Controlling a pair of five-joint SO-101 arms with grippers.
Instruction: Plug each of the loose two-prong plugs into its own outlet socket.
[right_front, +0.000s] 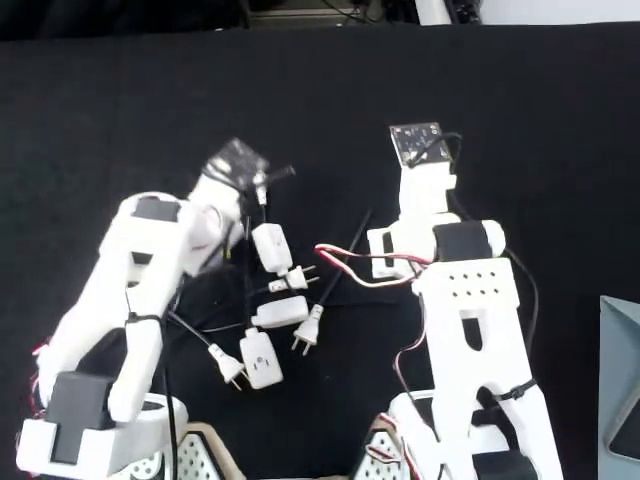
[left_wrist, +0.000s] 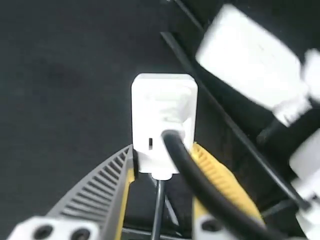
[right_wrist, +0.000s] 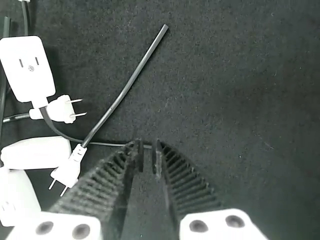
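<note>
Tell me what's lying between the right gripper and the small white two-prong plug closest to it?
In the right wrist view, a thin black cord crosses the black cloth between the right gripper and that white plug.

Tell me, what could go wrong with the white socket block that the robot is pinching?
The left gripper pinches the white plastic socket block only near one end, so it may twist or slip out. A thick black cord crosses a yellow finger pad and could tug it sideways.
</note>
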